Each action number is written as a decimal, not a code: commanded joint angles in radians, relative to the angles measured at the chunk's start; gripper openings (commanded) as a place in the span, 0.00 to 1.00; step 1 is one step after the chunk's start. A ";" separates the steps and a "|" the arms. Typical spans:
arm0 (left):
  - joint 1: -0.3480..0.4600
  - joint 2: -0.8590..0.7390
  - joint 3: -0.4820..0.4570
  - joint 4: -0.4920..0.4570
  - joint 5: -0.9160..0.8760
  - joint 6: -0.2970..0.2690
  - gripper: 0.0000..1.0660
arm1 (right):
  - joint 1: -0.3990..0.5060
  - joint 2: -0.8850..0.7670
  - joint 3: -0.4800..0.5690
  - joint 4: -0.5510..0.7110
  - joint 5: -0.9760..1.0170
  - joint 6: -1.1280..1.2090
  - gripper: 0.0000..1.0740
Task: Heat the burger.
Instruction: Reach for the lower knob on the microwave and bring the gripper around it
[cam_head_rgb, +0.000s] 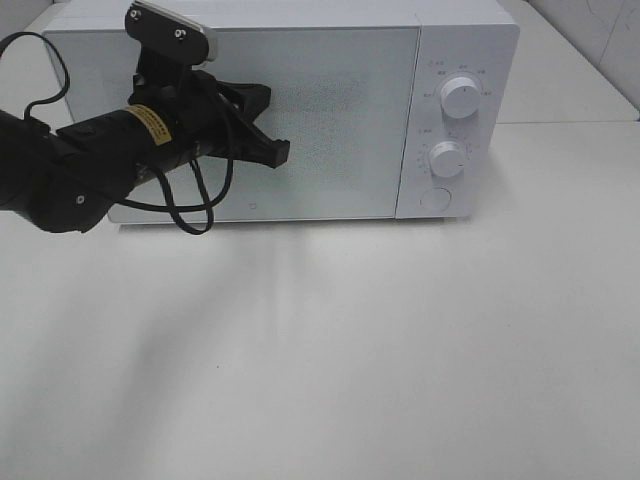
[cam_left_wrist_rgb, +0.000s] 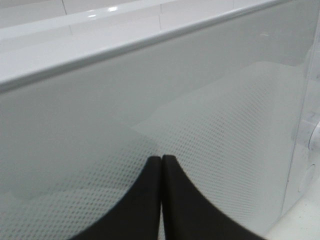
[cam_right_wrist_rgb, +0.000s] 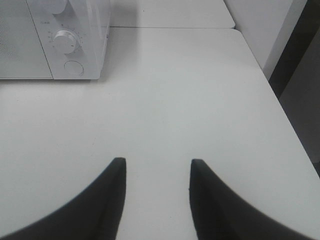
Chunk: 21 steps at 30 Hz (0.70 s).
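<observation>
The burger is out of view in every frame. A white microwave (cam_head_rgb: 330, 110) stands at the back of the table with its door closed. My left gripper (cam_head_rgb: 283, 152) is shut, its black fingertips close against the dotted glass of the door (cam_left_wrist_rgb: 210, 150). In the left wrist view the two fingers (cam_left_wrist_rgb: 145, 200) press together with nothing between them. My right gripper (cam_right_wrist_rgb: 156, 165) is open and empty, hovering over bare white table to the right of the microwave (cam_right_wrist_rgb: 55, 40); the exterior high view does not show it.
Two round knobs (cam_head_rgb: 459, 96) (cam_head_rgb: 447, 158) and a round button (cam_head_rgb: 434, 199) sit on the microwave's right panel. The white table (cam_head_rgb: 330, 350) spreads in front. Its right edge (cam_right_wrist_rgb: 280, 110) drops off beside a dark gap.
</observation>
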 joint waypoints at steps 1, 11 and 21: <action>0.036 0.011 -0.082 -0.229 -0.040 -0.005 0.00 | -0.002 -0.031 0.002 -0.003 -0.009 0.003 0.38; -0.002 -0.024 -0.087 -0.219 0.033 -0.006 0.00 | -0.002 -0.031 0.002 -0.003 -0.009 0.003 0.38; -0.051 -0.194 -0.087 -0.128 0.256 -0.006 0.00 | -0.002 -0.031 0.002 -0.003 -0.009 0.003 0.38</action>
